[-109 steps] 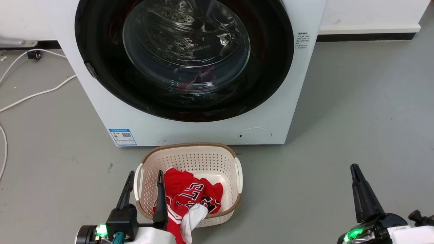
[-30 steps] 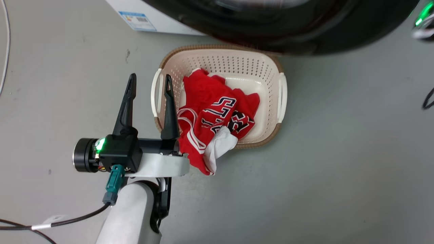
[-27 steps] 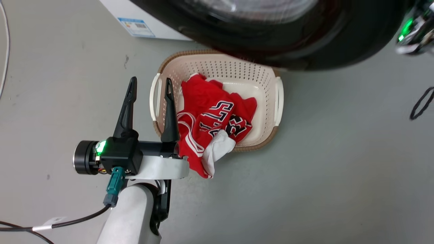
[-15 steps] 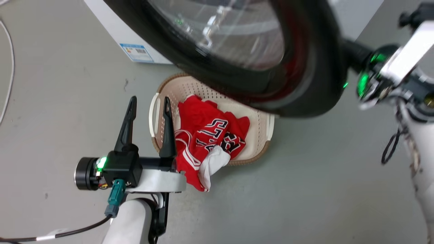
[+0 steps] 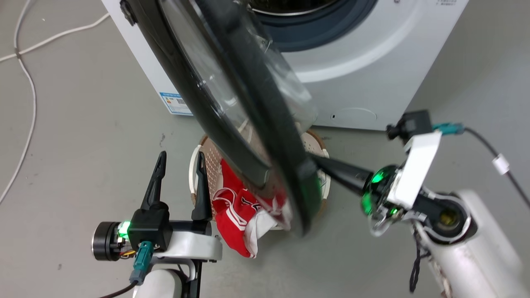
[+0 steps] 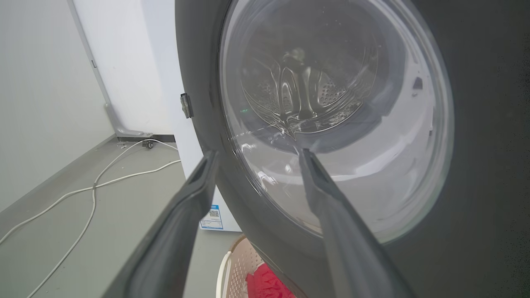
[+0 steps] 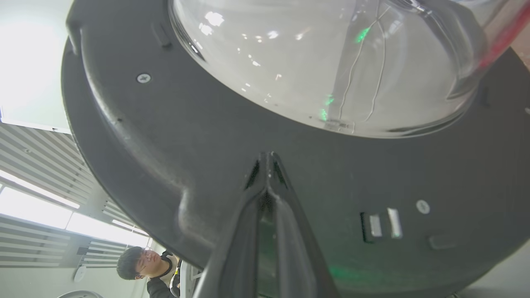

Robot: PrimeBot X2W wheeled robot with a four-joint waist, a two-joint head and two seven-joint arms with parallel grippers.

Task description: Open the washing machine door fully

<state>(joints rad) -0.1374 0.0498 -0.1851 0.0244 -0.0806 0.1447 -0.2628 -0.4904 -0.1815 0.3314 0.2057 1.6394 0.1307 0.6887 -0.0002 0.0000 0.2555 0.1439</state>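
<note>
Washing machine door [image 5: 252,103] hangs from the white machine [image 5: 372,82], hinged on the head view's left and swung out until that camera sees it nearly edge-on. Its free edge stands over the basket, well clear of the grey-gasketed drum opening [image 5: 314,29]. Judgement: partly open, roughly square to the machine front, so more swing is needed for "fully". In the right wrist view the door's matt inner face [image 7: 207,145] and bulging glass bowl sit overhead. That suits an arm reaching in behind the door to drive it outward. Right gripper [image 5: 319,163] comes in from the right with its fingers pressed together into one wedge, holding nothing. The tips [image 7: 269,155] appear to rest against the inner rim below the glass, near the latch slot [image 7: 381,225] — a push contact, not a grasp. Left gripper [image 5: 181,155] is parked low beside the laundry basket [image 5: 192,178] with its fingers spread and empty. Its camera looks up at the door's outer glass [image 6: 331,124] and a small dark tab on its rim. It is apart from the door, probably kept out of the door's path. A red jersey [image 5: 232,211] spills over the basket's near rim, under the door's lower edge — I cannot tell whether they touch. White cable [image 5: 29,82] trails on the floor at left. A person [image 7: 140,265] shows at the lower left of the right wrist view.
</note>
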